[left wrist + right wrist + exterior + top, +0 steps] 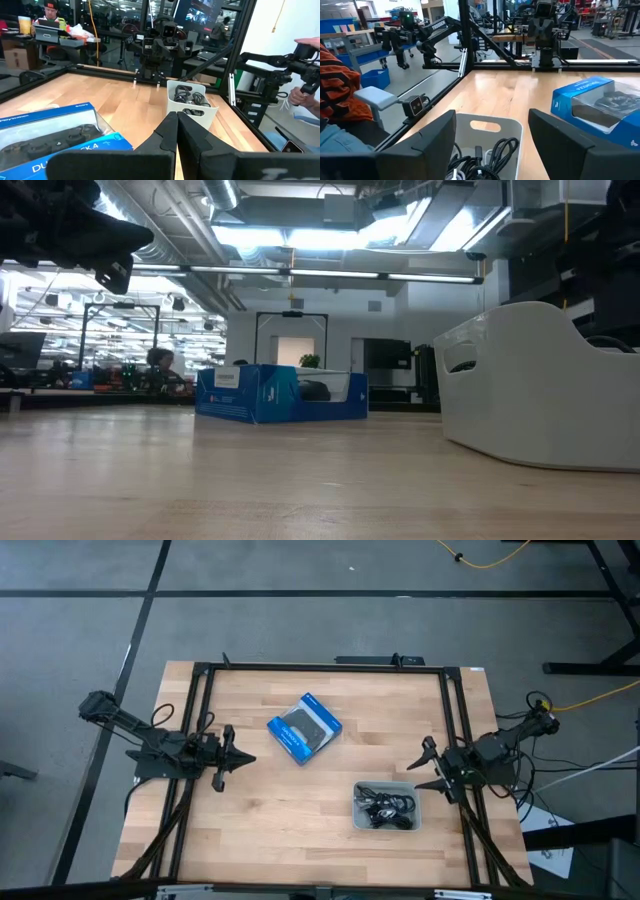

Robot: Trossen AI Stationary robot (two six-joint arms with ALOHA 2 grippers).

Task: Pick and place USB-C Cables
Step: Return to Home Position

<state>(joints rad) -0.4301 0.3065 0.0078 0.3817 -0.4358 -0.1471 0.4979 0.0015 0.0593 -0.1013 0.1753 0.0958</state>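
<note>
The USB-C cables (pixel 385 808) are a tangle of black cords lying in a small white bin (pixel 359 823) on the right near part of the table. They also show in the right wrist view (pixel 481 159) and the left wrist view (pixel 188 95). My right gripper (pixel 421 765) hovers open just right of and beyond the bin, its fingers (pixel 430 142) standing wide above the bin's rim (pixel 487 125). My left gripper (pixel 246 759) is shut at the table's left, its tips (pixel 176 126) pointing toward the bin (pixel 200 112).
A blue-and-black flat box (pixel 305 727) lies on the table's far middle, between the arms; it also shows in the low view (pixel 280 394). The bin (pixel 540 390) fills the low view's right. A dark frame rail (pixel 455 720) borders the table. People sit beyond it: an orange sleeve (pixel 337 90), a hand (pixel 306 75).
</note>
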